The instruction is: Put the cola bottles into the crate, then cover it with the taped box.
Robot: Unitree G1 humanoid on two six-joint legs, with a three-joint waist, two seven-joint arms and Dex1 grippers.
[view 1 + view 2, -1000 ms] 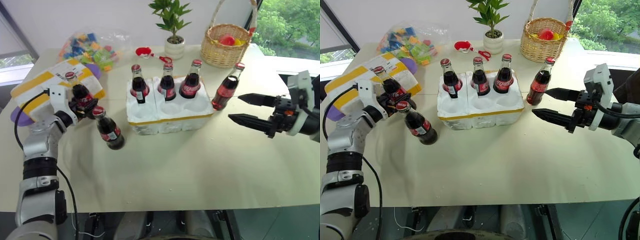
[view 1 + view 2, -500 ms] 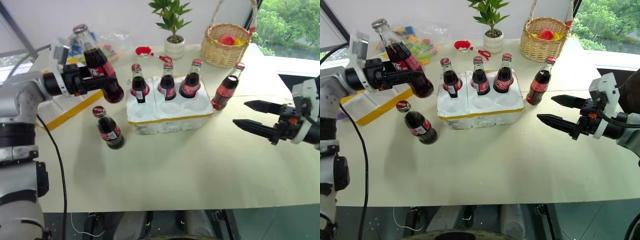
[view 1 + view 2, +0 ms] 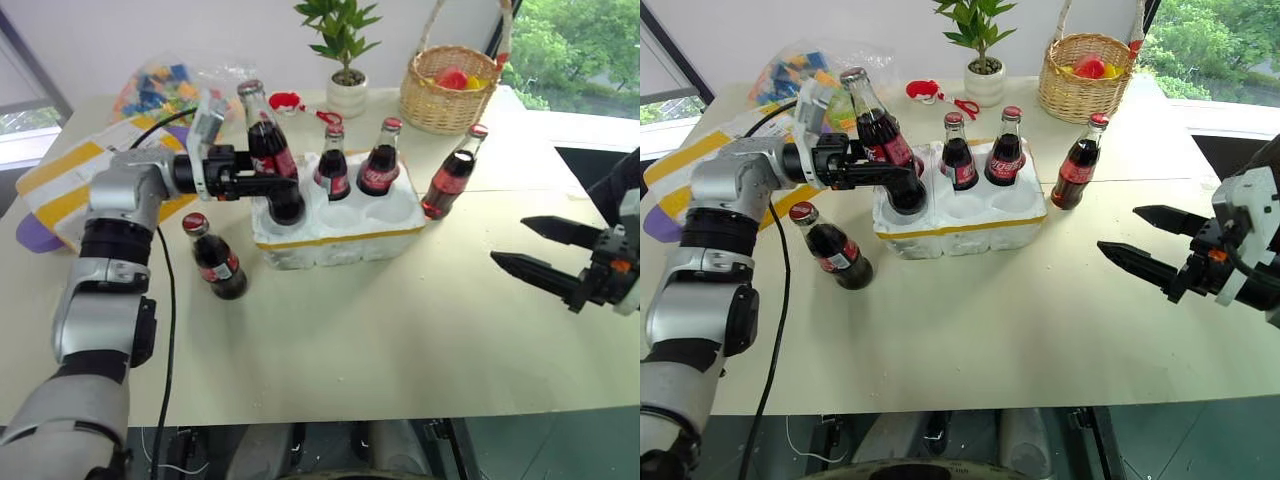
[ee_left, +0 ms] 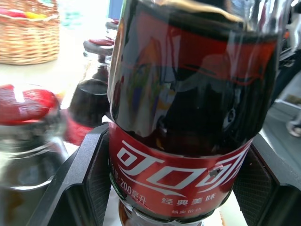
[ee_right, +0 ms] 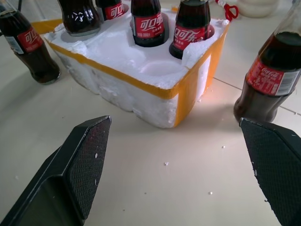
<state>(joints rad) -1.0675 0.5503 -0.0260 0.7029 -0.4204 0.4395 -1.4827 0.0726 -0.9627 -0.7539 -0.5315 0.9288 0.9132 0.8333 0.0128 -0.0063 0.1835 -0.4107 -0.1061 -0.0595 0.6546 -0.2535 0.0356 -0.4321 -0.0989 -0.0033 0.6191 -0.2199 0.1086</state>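
**Left gripper holds a cola bottle over the crate; right gripper stands open and empty**

At the far left of the table [image 3: 330,340], the taped box [image 3: 62,182] lies flat, its yellow stripes facing up. At 1 o'clock from it sits a clear bag of coloured toy blocks [image 3: 170,88].

The left gripper [image 3: 262,184] reaches in level from the left, its jaws clamped on the red label of a cola bottle [image 3: 270,160]. In the left wrist view, the two black fingers [image 4: 80,174] press against either side of that label. The held bottle tilts, cap toward 11 o'clock, with its base over the crate's front left corner well. Whether the base touches the foam cannot be told.

At 7 o'clock from the held bottle, a second cola bottle [image 3: 217,260] stands on the table, just beside the crate's left end.

The crate [image 3: 345,228] sits at the table centre with a yellow tape band round its sides. Three bottles [image 3: 333,165] stand upright in the back row wells, left, centre and right. The front centre and front right wells are open.

At 12 o'clock from the crate stand a potted plant [image 3: 345,55] and a red item [image 3: 290,102]. A wicker basket [image 3: 452,88] stands at 1 o'clock.

A further cola bottle [image 3: 452,175] stands on the table just beside the crate's right end.

At the far right, the right gripper [image 3: 545,250] hovers above the table, well apart from the crate, jaws spread wide with nothing between them.
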